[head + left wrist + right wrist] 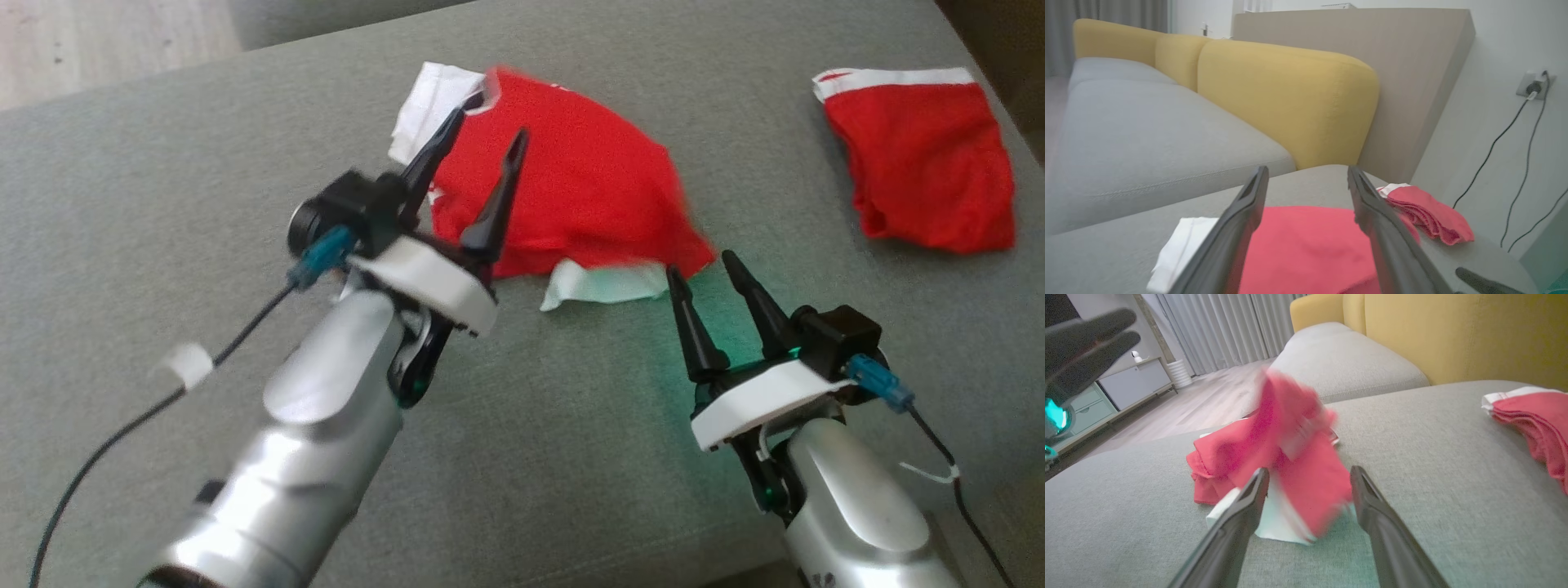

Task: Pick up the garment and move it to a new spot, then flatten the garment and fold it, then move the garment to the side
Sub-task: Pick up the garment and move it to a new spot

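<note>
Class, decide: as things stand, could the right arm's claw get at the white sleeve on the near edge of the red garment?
Probably yes. The right claw is open close beside the white sleeve, with nothing but grey cushion between them.

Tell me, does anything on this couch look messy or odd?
Yes. The middle garment lies rumpled and askew, white sleeves poking out unevenly, its edges blurred. The other red cloth, at right, is folded neatly.
</note>
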